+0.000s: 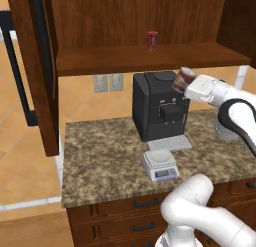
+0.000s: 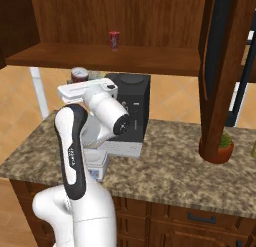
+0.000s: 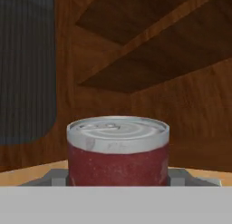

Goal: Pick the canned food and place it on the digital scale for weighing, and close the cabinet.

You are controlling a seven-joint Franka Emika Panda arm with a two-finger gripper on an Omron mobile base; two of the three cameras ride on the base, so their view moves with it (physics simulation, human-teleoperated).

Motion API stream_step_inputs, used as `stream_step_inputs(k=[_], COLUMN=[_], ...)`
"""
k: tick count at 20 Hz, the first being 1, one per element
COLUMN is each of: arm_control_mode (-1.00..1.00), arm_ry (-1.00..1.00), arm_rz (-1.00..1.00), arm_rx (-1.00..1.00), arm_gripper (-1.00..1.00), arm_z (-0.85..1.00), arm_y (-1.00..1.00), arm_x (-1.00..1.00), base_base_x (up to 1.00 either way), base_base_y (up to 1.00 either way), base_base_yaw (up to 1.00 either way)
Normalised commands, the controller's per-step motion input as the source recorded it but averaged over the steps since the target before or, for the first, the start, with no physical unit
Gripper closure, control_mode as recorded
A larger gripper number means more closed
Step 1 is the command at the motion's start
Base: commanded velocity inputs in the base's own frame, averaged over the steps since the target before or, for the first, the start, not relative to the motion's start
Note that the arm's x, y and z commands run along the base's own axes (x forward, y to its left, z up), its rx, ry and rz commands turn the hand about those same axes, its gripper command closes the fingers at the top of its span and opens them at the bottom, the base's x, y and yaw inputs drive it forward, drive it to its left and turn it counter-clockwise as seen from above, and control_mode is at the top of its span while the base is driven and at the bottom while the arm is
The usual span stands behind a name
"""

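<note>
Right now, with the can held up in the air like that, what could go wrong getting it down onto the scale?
1. The canned food hangs in the pincer just in front of the coffee machine; lowering it straight could clip the machine.
2. The digital scale is small and sits near the counter edge, so an off-centre release might tip the can off.
3. The open cabinet door juts out, in reach of a wide swing.
</note>
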Motion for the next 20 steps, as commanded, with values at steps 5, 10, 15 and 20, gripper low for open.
stream_step_inputs(k=[5, 10, 15, 20], arm_control_mode=[-1.0, -1.0, -1.0, -1.0], arm_ry=[0.0, 0.0, -0.01, 0.0], arm_rz=[0.41, 0.33, 0.24, 0.02], arm_rx=[-0.17, -0.17, -0.09, -0.02], arm_gripper=[1.0, 1.0, 1.0, 1.0], arm_z=[-0.67, -0.7, -0.55, -0.32], arm_y=[-0.04, 0.0, -0.14, -0.1], arm_x=[0.0, 0.0, -0.14, -0.27], base_base_x=[0.0, 0.0, 0.0, 0.0], base_base_y=[0.0, 0.0, 0.0, 0.0], base_base_yaw=[0.0, 0.0, 0.0, 0.0])
